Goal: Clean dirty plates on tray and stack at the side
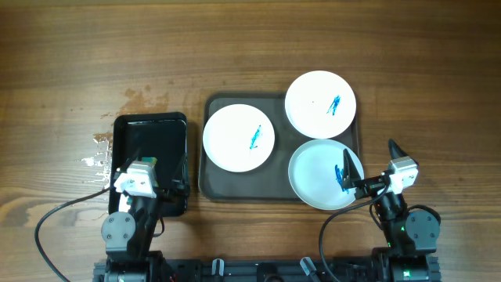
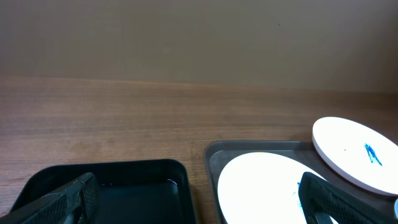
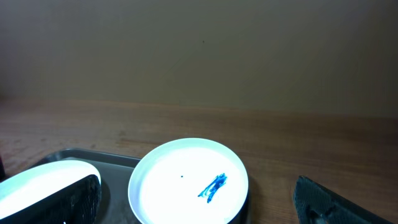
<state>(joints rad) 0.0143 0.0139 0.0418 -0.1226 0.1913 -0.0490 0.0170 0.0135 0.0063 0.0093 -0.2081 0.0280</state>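
Note:
The dark grey-brown tray (image 1: 266,186) lies in the middle of the table and holds three white plates, each with a blue scribble. One plate (image 1: 238,138) is on its left half. One plate (image 1: 320,103) sits over its far right corner. One plate (image 1: 317,176) sits at its near right. My left gripper (image 1: 154,163) is open and empty, well above the glossy black tray (image 1: 151,133). My right gripper (image 1: 371,160) is open and empty, one finger over the near right plate's edge. The right wrist view shows the far right plate (image 3: 180,186) between my open fingers (image 3: 196,190). The left wrist view shows my open fingers (image 2: 199,202) and the left plate (image 2: 261,186).
The smaller glossy black tray (image 2: 124,186) lies left of the grey tray, with a narrow strip of wood between them. White specks (image 1: 94,160) and a stain (image 1: 141,98) mark the table at the left. Bare wood lies beyond and to the right of the tray.

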